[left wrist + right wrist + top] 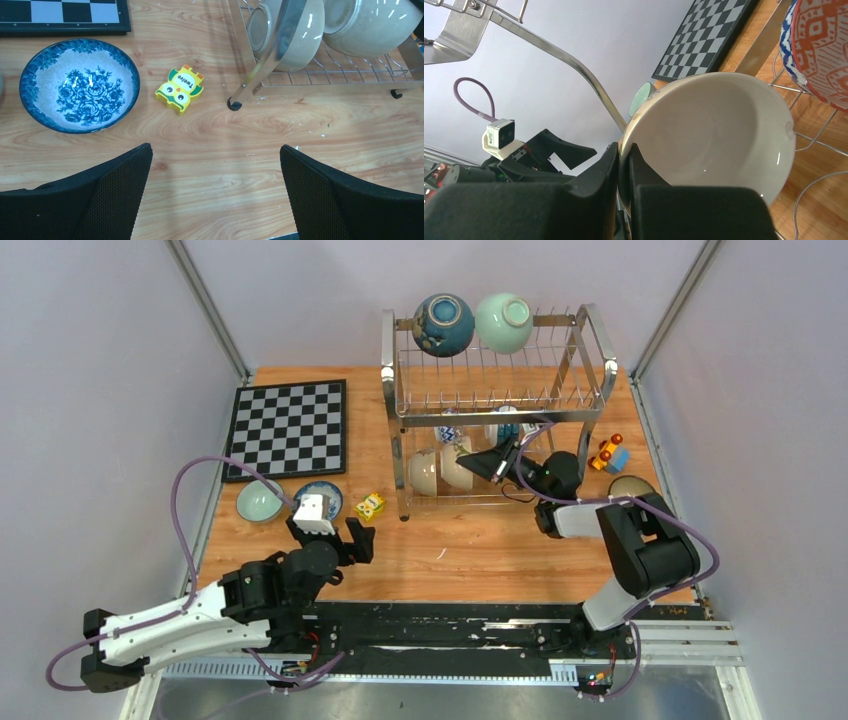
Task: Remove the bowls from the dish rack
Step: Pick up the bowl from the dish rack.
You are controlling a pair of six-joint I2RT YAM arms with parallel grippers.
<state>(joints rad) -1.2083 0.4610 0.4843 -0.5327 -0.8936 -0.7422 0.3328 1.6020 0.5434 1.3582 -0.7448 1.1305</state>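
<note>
R gripper (624,157) pinching cream bowl (714,135) rim, lower tier of rack (389,370); L gripper (215,170) spread wide. Risk: thin rim pinch slips, bowl clips rack wires on pull-out.

Rack (388,360) silver chrome. Top tier: dark blue bowl (443,324), mottled glaze; mint bowl (504,322), plain. Lower tier: cream bowl (724,130) floral-printed, neighbour (312,35) cream too; red-patterned bowl (824,45), orange-red geometric on white, blue band. Chessboard (288,427) black-and-white checks. Floral bowl (79,85) blue roses on white, blue rim. Pale green bowl (258,503) plain. Owl block (180,90) yellow, green, orange. Table (480,550) orange-brown wood grain
</note>
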